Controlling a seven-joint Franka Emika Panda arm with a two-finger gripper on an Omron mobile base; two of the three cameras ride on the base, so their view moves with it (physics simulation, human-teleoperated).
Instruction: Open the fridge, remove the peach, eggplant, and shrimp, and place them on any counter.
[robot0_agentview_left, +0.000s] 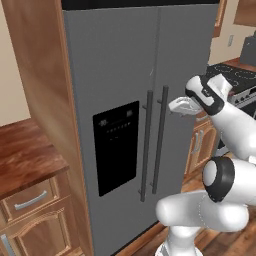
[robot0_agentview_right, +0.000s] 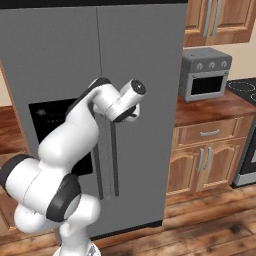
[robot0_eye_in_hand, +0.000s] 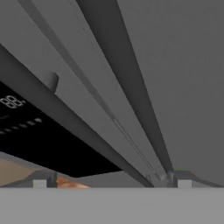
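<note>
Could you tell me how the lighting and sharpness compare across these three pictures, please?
Left base view: even, soft light, with gloss on the counter beside the fridge. Right base view: equally flat light and no hard shadows. Hand view: very close to the handles, so edges look soft and the dispenser panel is skewed.

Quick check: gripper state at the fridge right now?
Gripper: open, holding nothing, fingertips spread wide in the hand view, close to the fridge door handles.

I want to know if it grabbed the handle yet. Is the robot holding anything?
No. The hand is open by the fridge handles, holding nothing.
</note>
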